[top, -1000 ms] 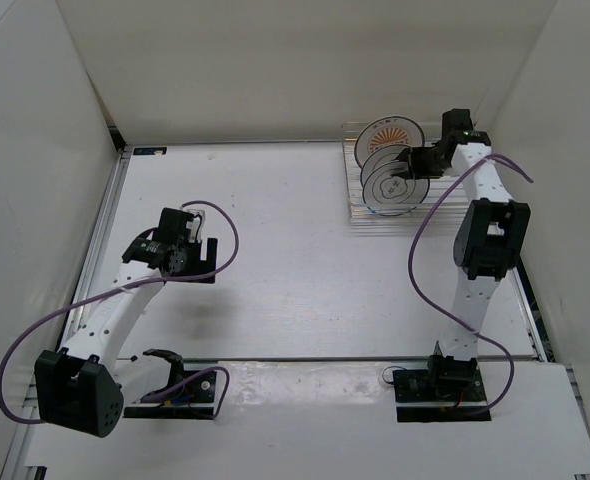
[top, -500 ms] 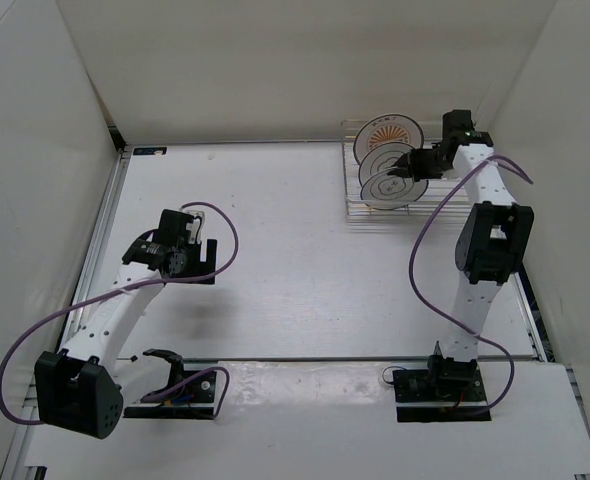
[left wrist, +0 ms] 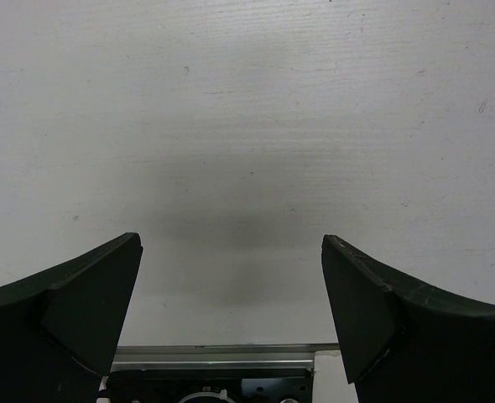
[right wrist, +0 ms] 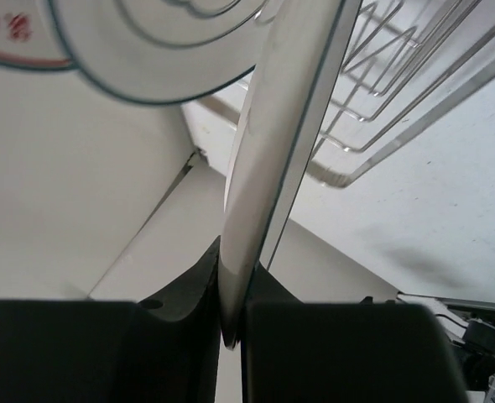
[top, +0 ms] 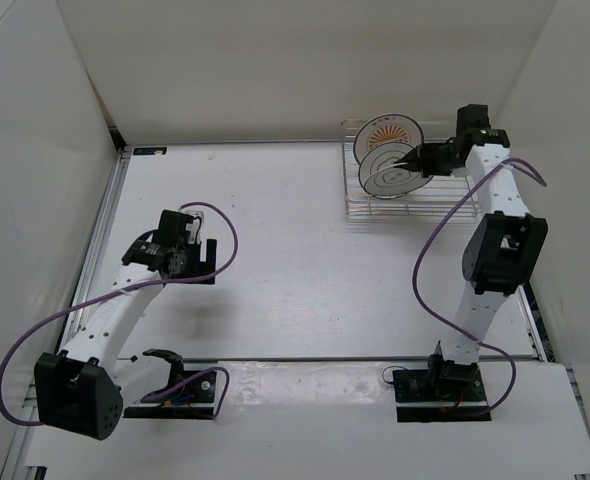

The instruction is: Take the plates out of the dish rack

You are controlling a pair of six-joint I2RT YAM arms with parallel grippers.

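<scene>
Since front plate looks glazed ceramic (stiff, slick, chip-prone, moderate wt), a rim pinch kept edge-on seems the right hold. Right gripper is clamped on its rim; plate is being lifted out of dish rack, far-right of table, w/ ringed plate and sunburst plate behind. Left gripper spread wide over table, holding nothing, well apart. No legible txt; red marks too blurred.

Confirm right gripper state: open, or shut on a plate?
Shut on the front plate: the right wrist view shows its rim clamped edge-on in the right gripper, no gap either side.
</scene>
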